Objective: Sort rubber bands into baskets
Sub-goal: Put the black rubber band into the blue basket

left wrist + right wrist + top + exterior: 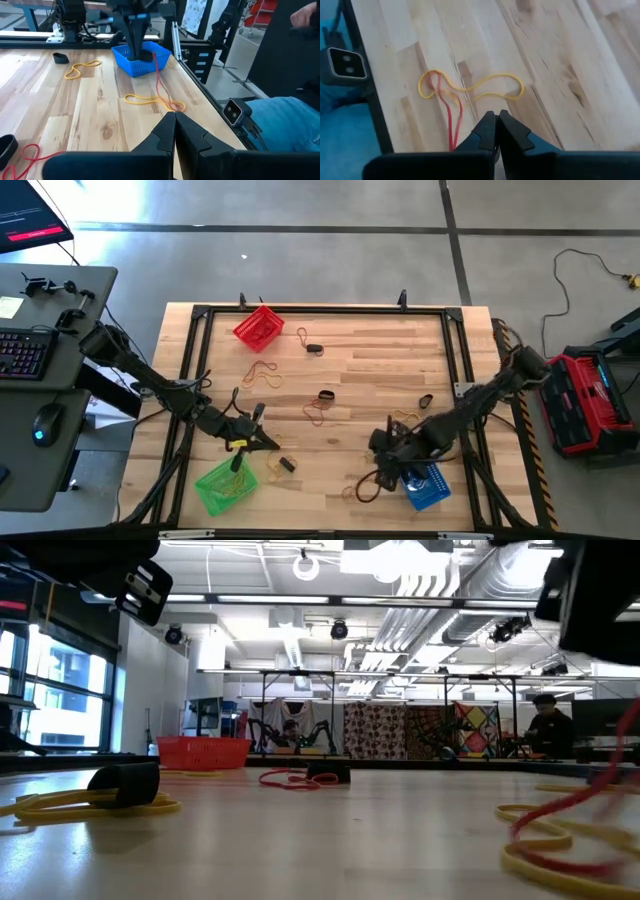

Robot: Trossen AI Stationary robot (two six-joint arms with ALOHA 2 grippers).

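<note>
My right gripper is shut on a red rubber band just beside the blue basket, at the table's near right. The band's lower end crosses a yellow band that lies flat on the table. At the near left, my left gripper hovers shut and empty over the wood, next to the green basket, which holds yellow bands. The red basket stands at the far left. My right gripper holds the red band by its upper end, slanting down from above. The finger bodies hide the pinch itself in the right wrist view. The band hangs almost straight below the fingers, and its lower end rests on the table over the yellow band.
Loose bands lie scattered over the table: a black band on a yellow band, a red band, and several more mid-table. A black frame rims the table. A seated person's leg is beyond the near right edge.
</note>
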